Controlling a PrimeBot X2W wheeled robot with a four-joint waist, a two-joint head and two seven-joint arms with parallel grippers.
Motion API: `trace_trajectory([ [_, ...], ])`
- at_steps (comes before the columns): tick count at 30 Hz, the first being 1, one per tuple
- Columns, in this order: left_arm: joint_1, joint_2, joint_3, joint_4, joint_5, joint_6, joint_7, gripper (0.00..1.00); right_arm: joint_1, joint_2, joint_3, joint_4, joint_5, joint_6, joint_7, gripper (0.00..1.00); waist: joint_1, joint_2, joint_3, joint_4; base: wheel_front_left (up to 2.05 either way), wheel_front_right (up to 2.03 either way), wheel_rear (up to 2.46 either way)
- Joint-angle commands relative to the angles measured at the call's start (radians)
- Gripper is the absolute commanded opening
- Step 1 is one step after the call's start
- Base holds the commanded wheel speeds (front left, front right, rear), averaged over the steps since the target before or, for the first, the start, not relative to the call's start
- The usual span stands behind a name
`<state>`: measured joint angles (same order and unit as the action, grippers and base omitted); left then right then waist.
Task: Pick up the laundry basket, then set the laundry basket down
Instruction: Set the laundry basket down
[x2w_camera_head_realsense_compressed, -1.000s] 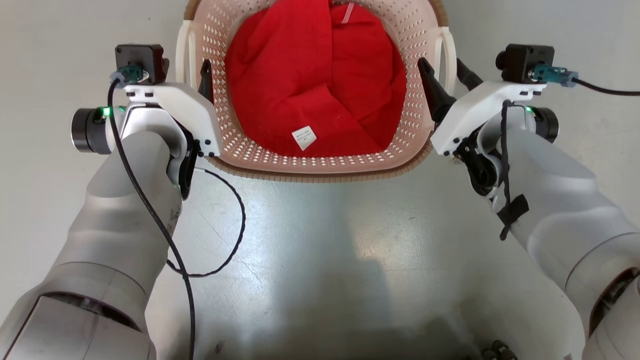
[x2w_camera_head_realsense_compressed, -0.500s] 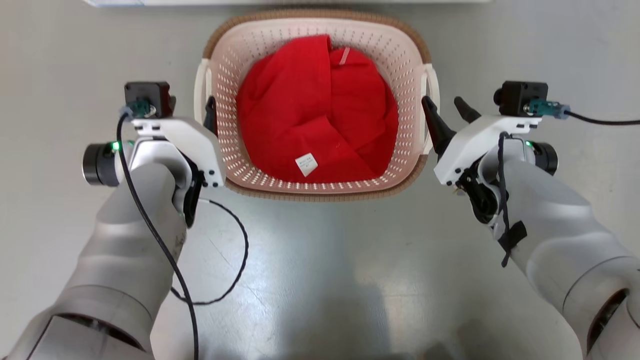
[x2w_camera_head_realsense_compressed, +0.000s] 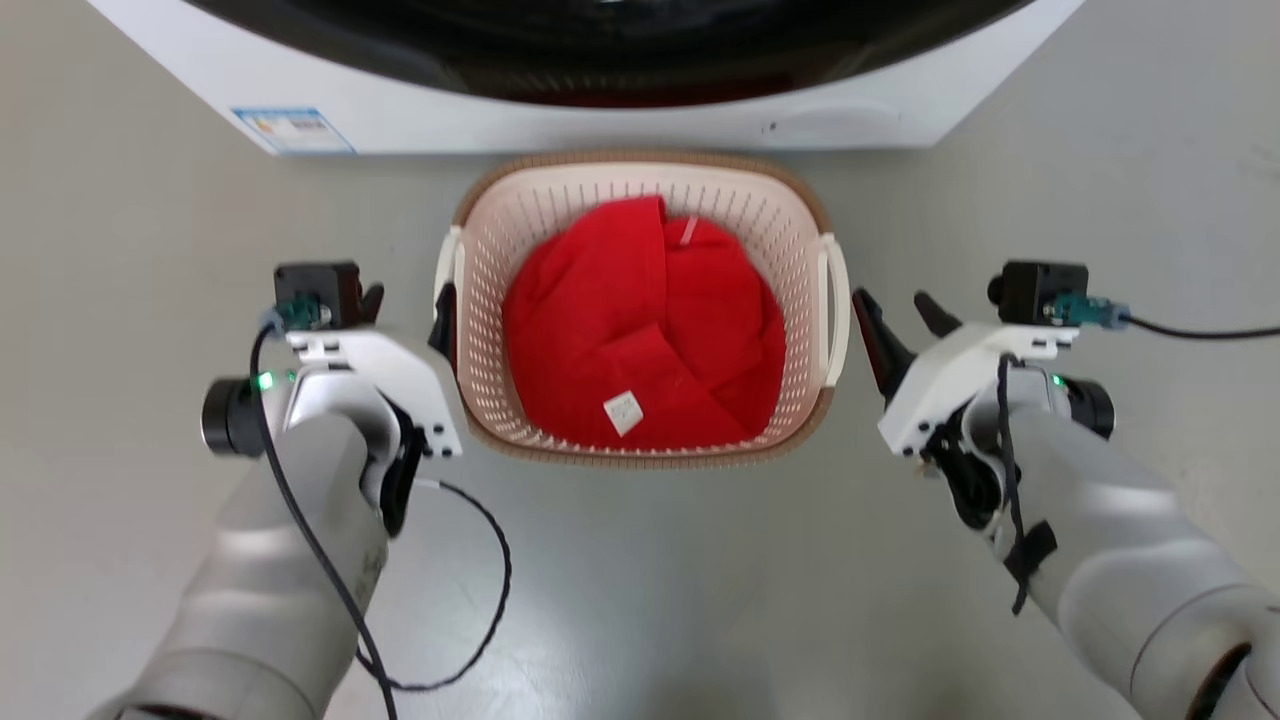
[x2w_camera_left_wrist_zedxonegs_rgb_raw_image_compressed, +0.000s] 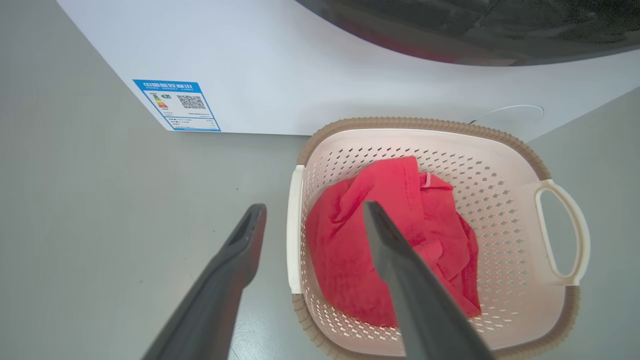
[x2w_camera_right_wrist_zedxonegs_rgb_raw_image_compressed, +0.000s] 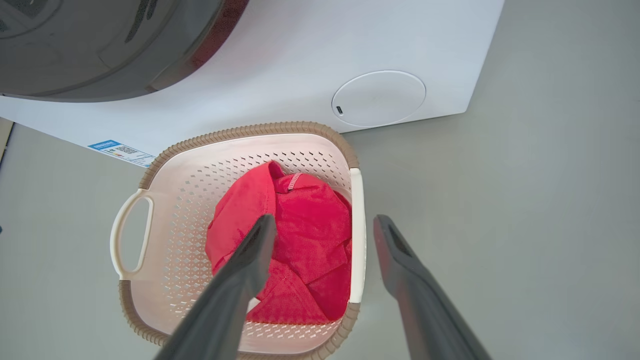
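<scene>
Both pairs of jaws stand spread wide, with nothing between the fingers. On our left gripper (x2w_camera_head_realsense_compressed: 408, 300) one dark finger sits outside the laundry basket (x2w_camera_head_realsense_compressed: 640, 160) and the other by its left loop handle (x2w_camera_head_realsense_compressed: 446, 275). In the left wrist view that white handle (x2w_camera_left_wrist_zedxonegs_rgb_raw_image_compressed: 294, 225) shows in the gap of the gripper (x2w_camera_left_wrist_zedxonegs_rgb_raw_image_compressed: 314, 207). We cannot tell whether a finger touches it. Our right gripper (x2w_camera_head_realsense_compressed: 890, 300) is just beside the right handle (x2w_camera_head_realsense_compressed: 835, 310). In the right wrist view the handle's white bar (x2w_camera_right_wrist_zedxonegs_rgb_raw_image_compressed: 356, 235) likewise appears between the fingers of the gripper (x2w_camera_right_wrist_zedxonegs_rgb_raw_image_compressed: 325, 220).

The basket stands upright on the grey floor (x2w_camera_head_realsense_compressed: 640, 600), between our two arms. It is cream and perforated, with a brown woven-look rim, and holds a crumpled red garment (x2w_camera_head_realsense_compressed: 640, 330). A small white tag (x2w_camera_head_realsense_compressed: 624, 412) lies on the cloth; its print is too small for us to read.

Just behind the basket is a white washing machine (x2w_camera_head_realsense_compressed: 600, 110) with a dark door. Low on its front, on our left, is a blue-and-white energy label (x2w_camera_left_wrist_zedxonegs_rgb_raw_image_compressed: 176, 105) with a Chinese heading, coloured rating bars and a QR code; the fine print is illegible. On our right is a round service cover (x2w_camera_right_wrist_zedxonegs_rgb_raw_image_compressed: 378, 97). A black cable (x2w_camera_head_realsense_compressed: 480, 560) loops from our left wrist.
</scene>
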<state>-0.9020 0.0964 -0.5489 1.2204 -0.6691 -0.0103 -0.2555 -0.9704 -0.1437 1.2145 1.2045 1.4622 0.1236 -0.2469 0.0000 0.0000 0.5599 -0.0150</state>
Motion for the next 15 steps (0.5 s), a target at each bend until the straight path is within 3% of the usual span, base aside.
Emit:
trace_trajectory([
  [1,0.038,0.034,0.029,-0.023,-0.001,-0.007,-0.006,1.0,0.061,-0.004,-0.001,-0.011,-0.006,0.007,-0.013,1.0,0.0,0.0,-0.058,0.0,0.0,0.0,0.0],
  [15,0.235,0.041,0.13,-0.209,0.06,-0.018,-0.006,1.0,0.179,-0.051,-0.157,-0.083,-0.154,0.007,-0.015,1.0,0.0,0.0,-0.249,0.005,0.0,0.0,0.0],
])
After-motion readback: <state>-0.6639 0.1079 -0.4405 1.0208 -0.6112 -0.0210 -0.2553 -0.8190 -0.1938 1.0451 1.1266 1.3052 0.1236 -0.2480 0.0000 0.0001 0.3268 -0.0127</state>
